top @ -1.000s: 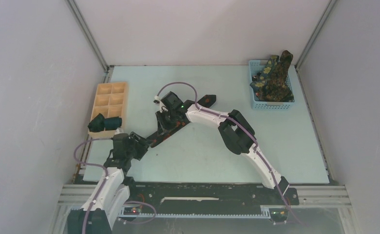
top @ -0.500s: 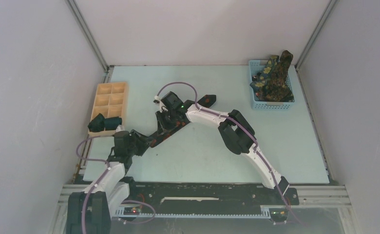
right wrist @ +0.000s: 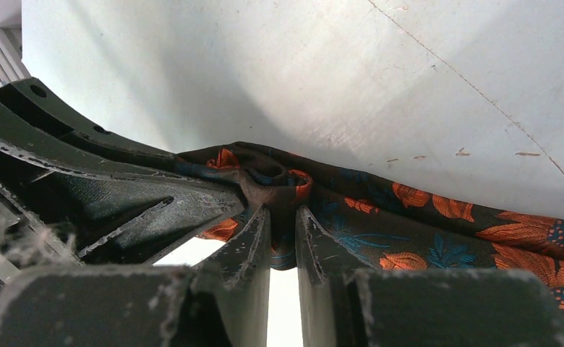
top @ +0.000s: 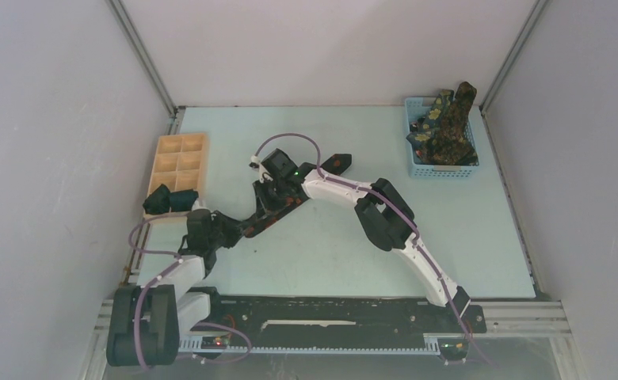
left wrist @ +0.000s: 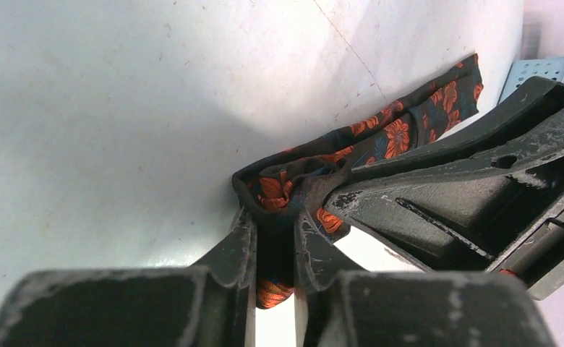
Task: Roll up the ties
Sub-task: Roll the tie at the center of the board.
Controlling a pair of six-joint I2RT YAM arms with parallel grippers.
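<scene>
Black with red-orange flowers, the tie (top: 335,161) lies diagonally across the pale blue worktop (top: 448,237). We see the left gripper (left wrist: 275,211) clamped on a bunched fold at its near end. The right gripper (right wrist: 283,214) pinches another fold just beside it. More floral ties (top: 442,131) sit heaped in the blue mesh basket (top: 417,170) at the far right. Two dark rolled ties (top: 169,199) rest at the near end of the wooden tray (top: 181,154).
</scene>
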